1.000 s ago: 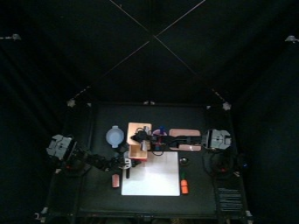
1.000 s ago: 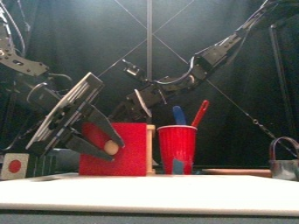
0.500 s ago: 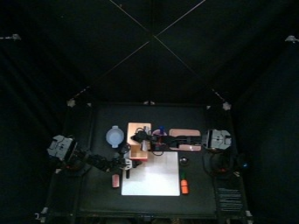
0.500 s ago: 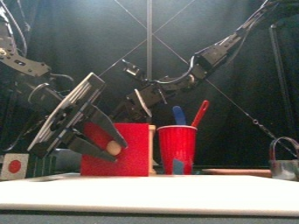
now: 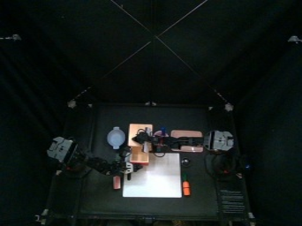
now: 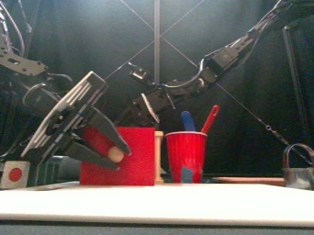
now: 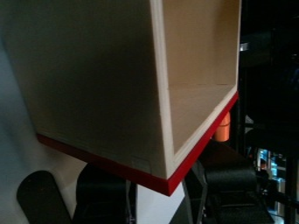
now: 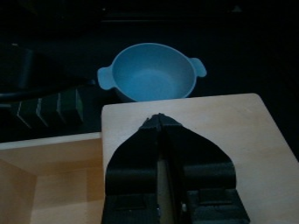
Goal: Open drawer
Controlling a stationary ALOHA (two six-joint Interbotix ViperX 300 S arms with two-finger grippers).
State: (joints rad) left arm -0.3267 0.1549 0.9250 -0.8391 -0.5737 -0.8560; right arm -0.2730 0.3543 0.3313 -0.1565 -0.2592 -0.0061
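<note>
The drawer [image 5: 141, 144] is a light tan wooden box with a red front [image 6: 123, 158], standing left of the table's middle. The left wrist view looks into a hollow tan wooden part [image 7: 193, 79] with a red edge. My left gripper [image 6: 108, 151] hangs tilted just in front of the red face, its jaws spread, the drawer's round knob between them. It also shows in the left wrist view [image 7: 70, 199]. My right arm reaches across the middle. Its gripper [image 8: 160, 122] is shut, tips resting on the box's tan top [image 8: 222, 131].
A white sheet [image 5: 163, 175] lies at the table's front with an orange stick [image 5: 186, 188] just right of it. A blue bowl [image 8: 152, 74] sits left of the box. A red cup [image 6: 186, 154] holding kitchen utensils stands right of the drawer. A grey mug [image 6: 298, 170] is far right.
My left gripper has shifted slightly left and lower in front of the red face. The right arm looks unmoved, and the drawer has come further out.
</note>
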